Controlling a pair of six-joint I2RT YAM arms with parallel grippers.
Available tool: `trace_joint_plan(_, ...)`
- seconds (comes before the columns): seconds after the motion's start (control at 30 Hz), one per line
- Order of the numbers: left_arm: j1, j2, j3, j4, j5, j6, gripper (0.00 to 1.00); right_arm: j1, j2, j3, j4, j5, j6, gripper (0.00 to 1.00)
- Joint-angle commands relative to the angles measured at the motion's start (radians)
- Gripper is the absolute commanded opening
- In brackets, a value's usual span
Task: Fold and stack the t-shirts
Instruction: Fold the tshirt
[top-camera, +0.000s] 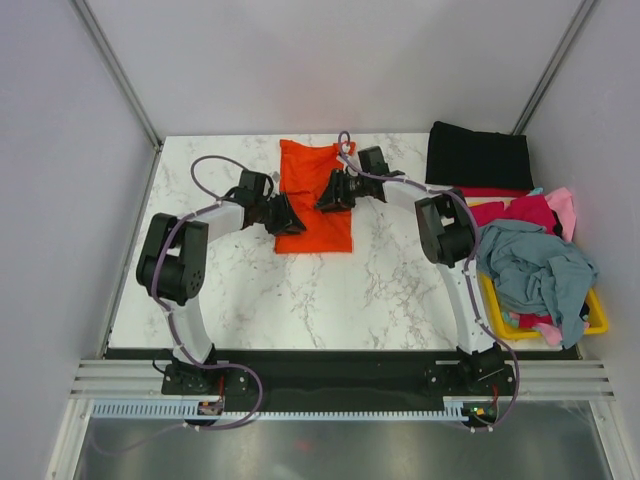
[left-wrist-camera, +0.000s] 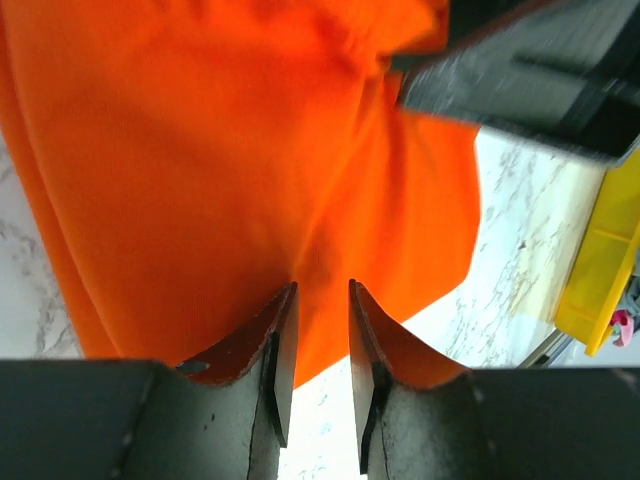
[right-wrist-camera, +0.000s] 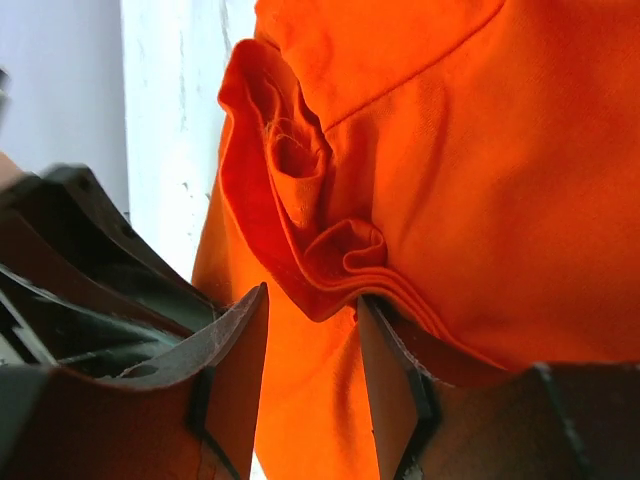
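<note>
The bright orange t-shirt (top-camera: 312, 190) lies partly folded on the marble table at the back centre. My left gripper (top-camera: 288, 215) is at its left edge. In the left wrist view the left gripper (left-wrist-camera: 322, 300) has its jaws a narrow gap apart, with the orange t-shirt (left-wrist-camera: 230, 150) below and nothing pinched. My right gripper (top-camera: 328, 193) is over the shirt's middle. In the right wrist view the right gripper (right-wrist-camera: 312, 310) is open, and a bunched fold of the orange t-shirt (right-wrist-camera: 330, 250) lies at its fingertips. A folded black t-shirt (top-camera: 480, 155) lies at the back right.
A yellow bin (top-camera: 596, 320) at the right edge holds a pile of grey-blue (top-camera: 535, 265), pink (top-camera: 562, 205) and red (top-camera: 520, 212) shirts. The right gripper's body (left-wrist-camera: 520, 80) shows close above the shirt in the left wrist view. Grey walls enclose the table.
</note>
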Motion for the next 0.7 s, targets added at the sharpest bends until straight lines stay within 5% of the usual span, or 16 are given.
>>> trace_joint_plan(0.0,0.004,-0.012,-0.045,0.067,0.015,-0.006,0.33,-0.012,0.083,0.122,0.062,-0.061,0.028,0.5)
trace_joint_plan(0.3,0.039,-0.065,-0.206,0.07,-0.105,0.014,0.32,-0.078,0.189,0.211,0.219,-0.175,0.172,0.59)
trace_joint_plan(0.43,0.052,-0.085,-0.208,0.06,-0.076,0.014,0.32,-0.117,0.186,0.217,0.486,-0.247,0.368,0.66)
trace_joint_plan(0.53,0.05,-0.179,-0.203,0.056,-0.075,0.008,0.45,-0.138,0.138,0.187,0.759,-0.285,0.603,0.74)
trace_joint_plan(0.67,0.05,-0.283,-0.147,-0.011,-0.074,0.02,0.64,-0.14,-0.004,0.127,0.794,-0.285,0.631,0.93)
